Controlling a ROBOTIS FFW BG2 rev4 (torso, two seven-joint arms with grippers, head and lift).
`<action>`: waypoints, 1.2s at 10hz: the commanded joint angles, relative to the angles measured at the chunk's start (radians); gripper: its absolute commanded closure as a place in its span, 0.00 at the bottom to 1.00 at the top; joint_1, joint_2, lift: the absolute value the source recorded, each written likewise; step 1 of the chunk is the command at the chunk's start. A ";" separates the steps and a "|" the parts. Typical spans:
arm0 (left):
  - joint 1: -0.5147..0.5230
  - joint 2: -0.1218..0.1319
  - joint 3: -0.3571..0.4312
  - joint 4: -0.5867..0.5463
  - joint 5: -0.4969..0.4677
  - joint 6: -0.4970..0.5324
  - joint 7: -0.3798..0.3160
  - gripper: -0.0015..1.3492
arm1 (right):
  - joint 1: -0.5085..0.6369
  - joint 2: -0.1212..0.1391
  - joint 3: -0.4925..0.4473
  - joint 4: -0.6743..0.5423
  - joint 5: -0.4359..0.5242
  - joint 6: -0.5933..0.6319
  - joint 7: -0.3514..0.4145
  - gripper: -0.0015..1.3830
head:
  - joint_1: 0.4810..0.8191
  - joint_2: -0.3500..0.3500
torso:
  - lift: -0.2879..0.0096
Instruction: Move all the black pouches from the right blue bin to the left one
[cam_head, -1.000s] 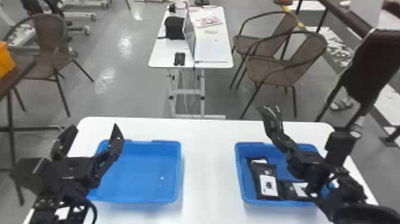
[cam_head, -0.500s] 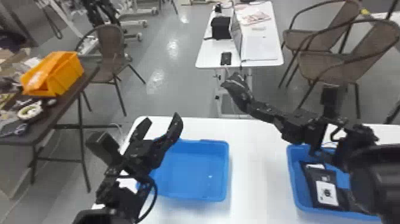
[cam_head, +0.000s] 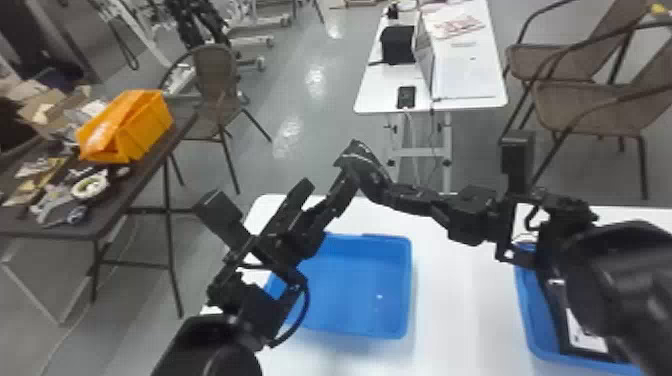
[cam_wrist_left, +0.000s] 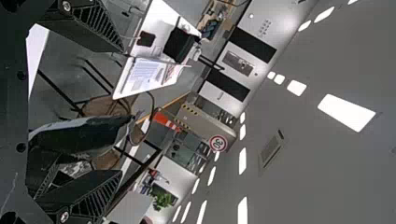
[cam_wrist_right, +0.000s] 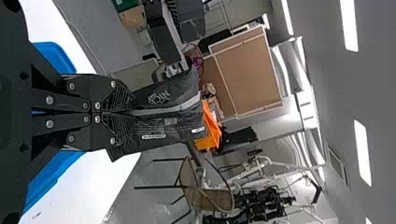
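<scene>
In the head view's centre, the right gripper holds a black pouch beside the left gripper, jaws wide. The left blue bin sits lower centre on the white surface; another pouch lies in the right blue bin, lower right. In the left wrist view, a pouch appears between spread jaws. In the right wrist view, jaws clamp the printed pouch.

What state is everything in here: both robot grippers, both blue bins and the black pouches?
Left gripper: open, nothing gripped.
Right gripper: closed on a pouch.
Held pouch: pinched at one end, up in the air.
Left bin: open-topped, no pouch in the part showing.
Right bin: open-topped, partly hidden behind the right arm.
Pouch in right bin: lying down, partly hidden.
</scene>
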 joint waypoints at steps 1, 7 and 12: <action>-0.014 0.003 0.001 0.001 -0.006 0.043 -0.010 0.07 | -0.032 0.000 0.055 0.029 -0.037 -0.008 0.001 0.93 | 0.63 0.89 | 0.97; -0.017 -0.025 0.012 0.001 -0.127 0.082 0.006 0.49 | -0.053 0.000 0.122 0.061 -0.104 -0.011 0.001 0.93 | 0.63 0.95 | 0.97; -0.002 -0.017 0.007 0.004 -0.106 0.035 0.052 0.90 | -0.052 0.002 0.121 0.070 -0.110 -0.011 0.001 0.93 | 0.63 0.97 | 0.97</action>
